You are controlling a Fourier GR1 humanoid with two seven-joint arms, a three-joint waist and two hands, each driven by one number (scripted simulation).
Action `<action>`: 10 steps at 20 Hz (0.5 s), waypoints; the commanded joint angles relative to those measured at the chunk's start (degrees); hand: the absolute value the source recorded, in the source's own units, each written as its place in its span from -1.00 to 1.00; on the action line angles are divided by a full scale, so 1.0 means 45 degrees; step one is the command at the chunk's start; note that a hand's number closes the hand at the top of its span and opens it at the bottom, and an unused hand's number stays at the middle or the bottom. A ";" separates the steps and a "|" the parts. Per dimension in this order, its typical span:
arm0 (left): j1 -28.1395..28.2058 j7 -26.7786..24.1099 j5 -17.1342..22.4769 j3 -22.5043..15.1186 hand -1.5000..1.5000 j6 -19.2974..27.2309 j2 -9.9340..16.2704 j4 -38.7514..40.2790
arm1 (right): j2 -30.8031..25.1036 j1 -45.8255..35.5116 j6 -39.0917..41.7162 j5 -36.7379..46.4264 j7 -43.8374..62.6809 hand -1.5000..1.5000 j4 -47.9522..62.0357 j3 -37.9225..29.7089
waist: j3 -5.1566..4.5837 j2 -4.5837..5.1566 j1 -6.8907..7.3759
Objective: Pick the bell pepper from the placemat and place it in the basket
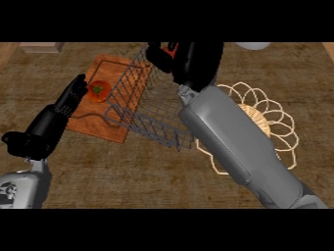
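Observation:
My right hand (192, 61) is stretched across to the far middle of the counter, above the far rim of the grey wire basket (142, 100). Its fingers are curled round a small red thing (172, 49), the bell pepper, most of which is hidden by the hand. The cream woven placemat (271, 128) lies to the right, partly covered by my right forearm, with nothing visible on it. My left hand (48, 126) rests at the left, open, fingers straight and pointing up beside the basket.
A red tomato (99, 90) lies on a brown cutting board (97, 125) that runs under the basket's left side. A white object (252, 45) and a pale block (42, 47) sit at the far edge. Lighter wooden strips border both sides.

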 commanded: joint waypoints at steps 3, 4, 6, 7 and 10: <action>0.0372 -0.0530 0.0022 0.0065 0.00 -0.0183 0.0088 0.0155 | 0.0057 0.0096 -0.2910 0.0238 0.0720 -1.00 0.0618 -0.0904 | -0.0001 0.0046 0.0145; -0.0143 -0.0378 -0.0336 -0.0179 0.00 0.0230 -0.0235 0.0403 | 0.0057 0.0175 -0.3040 -0.0091 -0.0037 -1.00 0.0878 -0.1110 | 0.0003 0.0050 0.0048; 0.0297 -0.0657 -0.0062 0.0222 0.00 -0.0063 0.0153 0.0149 | -0.0141 0.0585 -0.3080 -0.0214 -0.1236 -1.00 0.1207 -0.1674 | 0.0004 0.0023 0.0005; 0.0563 -0.0804 -0.0011 0.0204 0.00 -0.0176 0.0110 0.0186 | 0.0056 0.0412 -0.2195 -0.0177 -0.0987 -1.00 0.0775 -0.1410 | 0.0002 -0.0013 -0.0039; 0.0699 -0.0058 0.0501 0.0465 0.00 -0.0742 0.0536 -0.0634 | 0.0057 0.0639 -0.2253 -0.0429 -0.1756 -1.00 0.1030 -0.1500 | 0.0004 -0.0017 -0.0021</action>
